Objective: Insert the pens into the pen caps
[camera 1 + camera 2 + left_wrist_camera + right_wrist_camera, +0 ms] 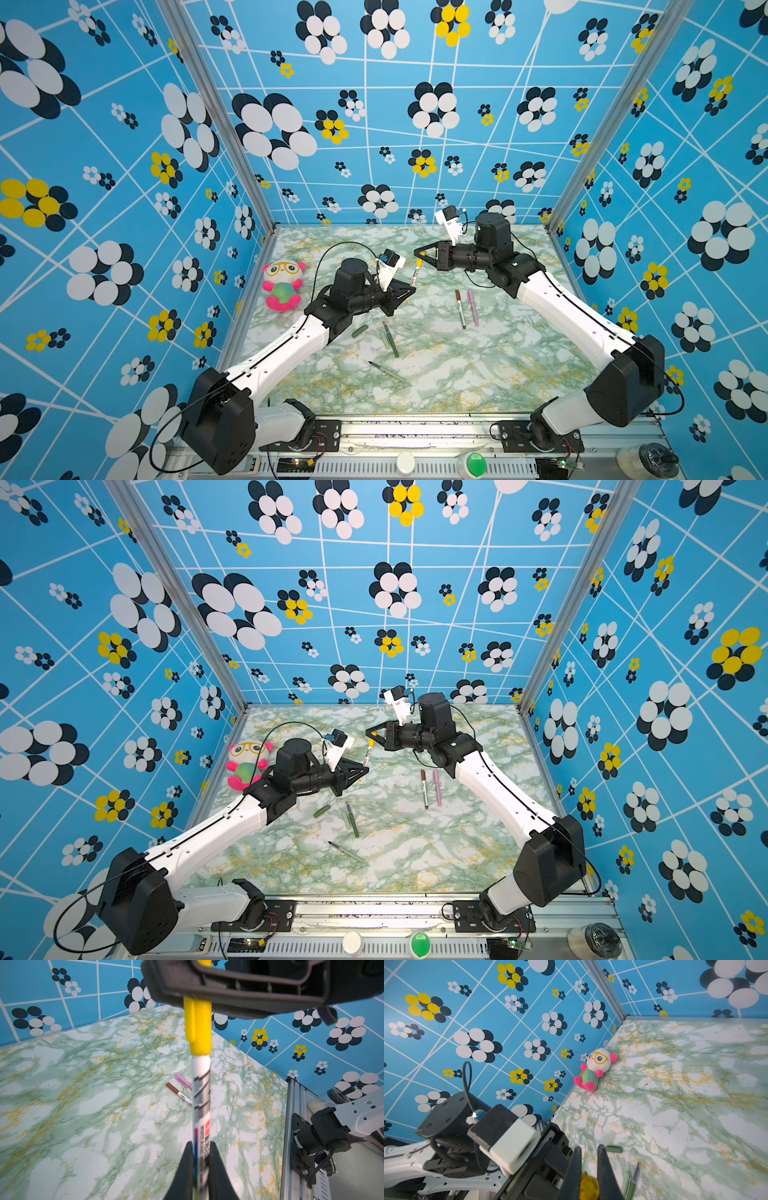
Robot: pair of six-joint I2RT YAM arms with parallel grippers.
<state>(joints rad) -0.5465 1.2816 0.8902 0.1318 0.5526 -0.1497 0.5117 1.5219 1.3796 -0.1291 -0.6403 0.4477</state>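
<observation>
Clamping slim white pen, left end effector; clamping its glossy yellow cap, right end effector.

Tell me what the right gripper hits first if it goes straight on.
Probably the plush toy: in the right wrist view the right gripper, shut on the yellow cap, points toward it. Depth is unclear.

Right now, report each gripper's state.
Left gripper: shut on the white-barrelled pen.
Right gripper: shut on the yellow cap.
</observation>
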